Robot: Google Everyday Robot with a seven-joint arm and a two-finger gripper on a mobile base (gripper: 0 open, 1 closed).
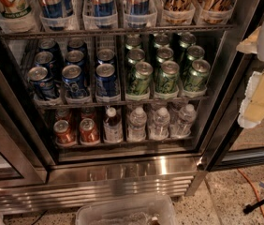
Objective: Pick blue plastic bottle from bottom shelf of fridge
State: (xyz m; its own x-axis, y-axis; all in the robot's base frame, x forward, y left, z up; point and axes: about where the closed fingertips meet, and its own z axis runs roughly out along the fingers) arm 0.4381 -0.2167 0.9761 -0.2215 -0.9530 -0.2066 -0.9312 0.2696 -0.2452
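The fridge (122,171) stands open in front of me, with a steel base and wire shelves. On the bottom shelf (122,142) the blue plastic bottle (112,124) stands upright in the third lane from the left. It has a white cap and a dark reddish drink inside. Two red cans (77,131) are to its left and colourless water bottles (160,122) to its right. My gripper (259,95), white and pale yellow, hangs at the right edge of the view. It is outside the fridge, well right of the bottle and higher than it, holding nothing that I can see.
Blue cans (76,76) and green cans (165,74) fill the rack above. The dark-framed door (232,107) stands open at the right. A clear plastic bin (127,212) sits on the floor in front. An orange cable (253,191) and a black rod (263,203) lie at the lower right.
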